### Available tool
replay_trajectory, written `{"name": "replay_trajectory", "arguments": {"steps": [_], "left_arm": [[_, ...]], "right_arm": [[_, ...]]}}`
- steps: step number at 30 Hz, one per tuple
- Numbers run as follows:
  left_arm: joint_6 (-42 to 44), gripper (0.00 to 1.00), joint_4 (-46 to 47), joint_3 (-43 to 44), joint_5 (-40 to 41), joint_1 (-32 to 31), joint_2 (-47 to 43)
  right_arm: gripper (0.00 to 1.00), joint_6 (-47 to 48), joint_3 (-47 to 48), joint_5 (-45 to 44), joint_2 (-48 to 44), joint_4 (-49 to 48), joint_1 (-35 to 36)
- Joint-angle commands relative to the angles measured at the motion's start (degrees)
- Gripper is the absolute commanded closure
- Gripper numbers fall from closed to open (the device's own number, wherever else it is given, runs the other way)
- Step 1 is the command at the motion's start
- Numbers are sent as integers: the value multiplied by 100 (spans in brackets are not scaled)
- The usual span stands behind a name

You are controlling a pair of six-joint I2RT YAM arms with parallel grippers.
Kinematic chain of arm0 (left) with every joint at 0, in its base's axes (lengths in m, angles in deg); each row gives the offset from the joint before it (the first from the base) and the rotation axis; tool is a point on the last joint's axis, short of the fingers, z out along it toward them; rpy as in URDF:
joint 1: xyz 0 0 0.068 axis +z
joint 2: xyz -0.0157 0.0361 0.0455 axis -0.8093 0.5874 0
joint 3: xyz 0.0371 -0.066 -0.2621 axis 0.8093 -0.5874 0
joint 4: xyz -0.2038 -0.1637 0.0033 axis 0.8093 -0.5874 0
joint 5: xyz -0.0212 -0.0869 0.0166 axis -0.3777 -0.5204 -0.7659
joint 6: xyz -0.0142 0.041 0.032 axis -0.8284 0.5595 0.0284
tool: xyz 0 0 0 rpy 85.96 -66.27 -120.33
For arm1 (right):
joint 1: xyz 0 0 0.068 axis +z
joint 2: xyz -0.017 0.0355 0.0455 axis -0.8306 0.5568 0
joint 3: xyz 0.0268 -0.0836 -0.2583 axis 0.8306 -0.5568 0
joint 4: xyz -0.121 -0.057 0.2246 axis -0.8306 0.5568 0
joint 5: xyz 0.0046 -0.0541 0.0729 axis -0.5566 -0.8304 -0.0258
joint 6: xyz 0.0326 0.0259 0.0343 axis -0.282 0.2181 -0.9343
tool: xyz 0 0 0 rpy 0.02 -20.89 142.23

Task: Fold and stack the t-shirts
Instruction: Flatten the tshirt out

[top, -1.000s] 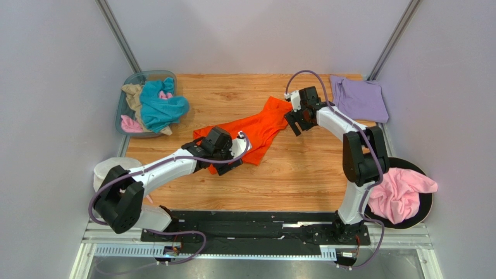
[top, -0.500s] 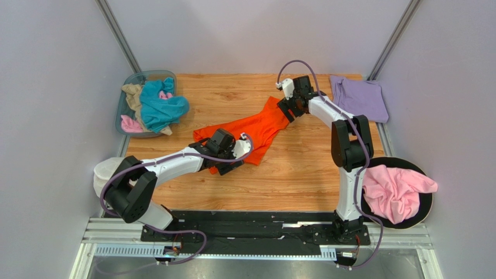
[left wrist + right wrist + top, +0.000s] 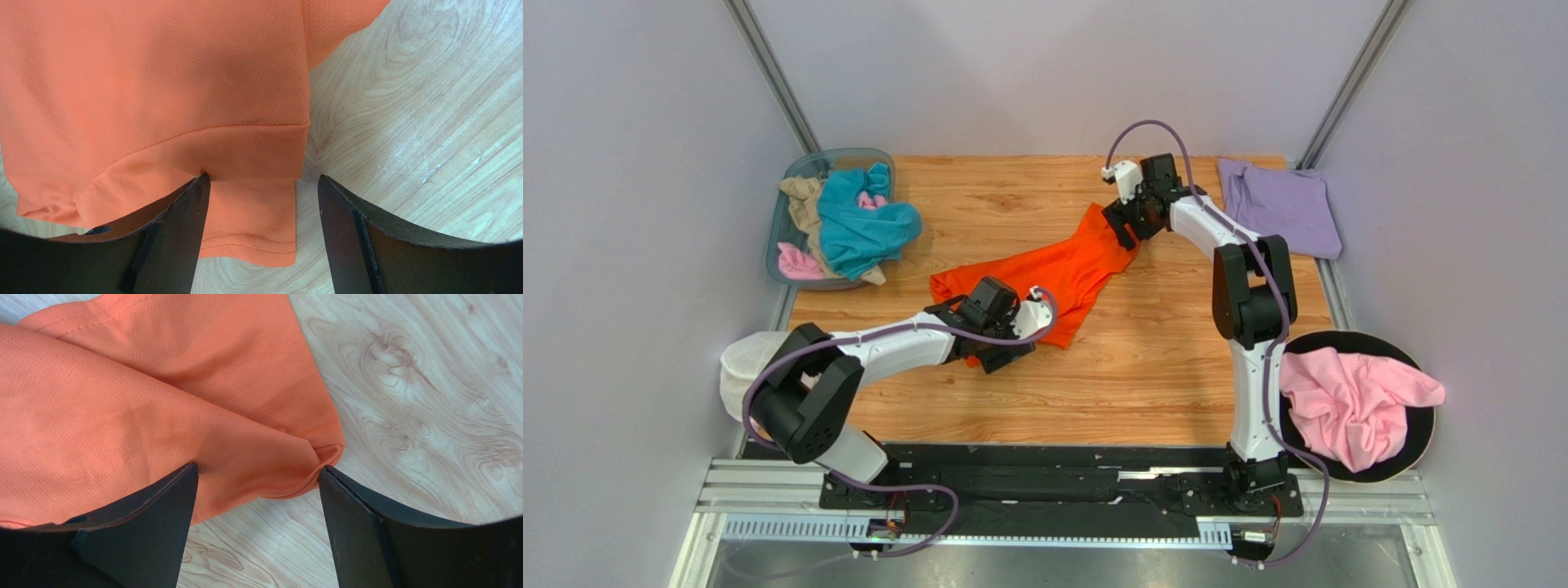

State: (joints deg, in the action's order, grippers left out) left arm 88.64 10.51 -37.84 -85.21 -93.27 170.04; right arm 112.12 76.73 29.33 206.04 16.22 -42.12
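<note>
With jaws spread, our left gripper (image 3: 263, 180) straddles a hem corner of the orange t-shirt (image 3: 1069, 270), and our right gripper (image 3: 258, 467) straddles its opposite corner. Near the right gripper, the lavender t-shirt (image 3: 1284, 208) looks folded; nothing else is.

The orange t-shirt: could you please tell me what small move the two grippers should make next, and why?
Probably close both. The left gripper has its open jaws straddling a hemmed corner of the orange t-shirt, the right gripper has its open jaws straddling the far corner, and neither pinches cloth yet.
</note>
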Motion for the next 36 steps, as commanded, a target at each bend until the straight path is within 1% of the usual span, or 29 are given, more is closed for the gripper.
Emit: {"name": "replay_trajectory", "arguments": {"steps": [1,7,11,12,14,15,17,18,20,21,23,24,26,27,31,34,36], "left_arm": [[113,27,180,-92,2,4,-34],[157,27,241,-153,46,4,-34],[201,28,338,-258,90,4,-25],[210,29,347,-276,99,-4,-34],[227,32,408,-346,160,4,-60],[219,33,426,-364,160,4,-104],[184,41,417,-408,108,4,-157],[166,52,426,-417,108,4,-201],[175,60,426,-452,143,4,-210],[183,67,443,-461,143,4,-210],[183,76,435,-470,134,4,-192],[175,87,435,-461,125,4,-184],[183,99,426,-444,125,4,-184],[175,100,426,-435,125,4,-201],[192,100,365,-356,99,4,-315],[324,100,198,-119,213,4,-534],[394,100,84,197,266,4,-788]], "right_arm": [[24,-93,-132,249,-17,-122,-16],[27,-14,-176,180,62,-35,-16],[33,48,-193,127,185,-43,-24],[40,48,-193,118,211,-43,-24],[50,39,-132,74,273,-8,-16],[58,31,-114,56,264,9,-16],[65,22,-105,12,203,36,-16],[70,22,-114,-5,177,36,-16],[74,30,-123,-58,98,106,-16],[79,48,-166,-84,-7,115,-16],[85,48,-246,-111,-122,115,-16],[91,65,-333,-120,-235,106,-16],[95,66,-430,-146,-359,115,-16],[100,74,-500,-172,-403,115,-16],[100,48,-589,-251,-710,237,-24],[100,-48,-580,-286,-913,387,-16],[100,-92,-563,-304,-1159,457,2]]}}
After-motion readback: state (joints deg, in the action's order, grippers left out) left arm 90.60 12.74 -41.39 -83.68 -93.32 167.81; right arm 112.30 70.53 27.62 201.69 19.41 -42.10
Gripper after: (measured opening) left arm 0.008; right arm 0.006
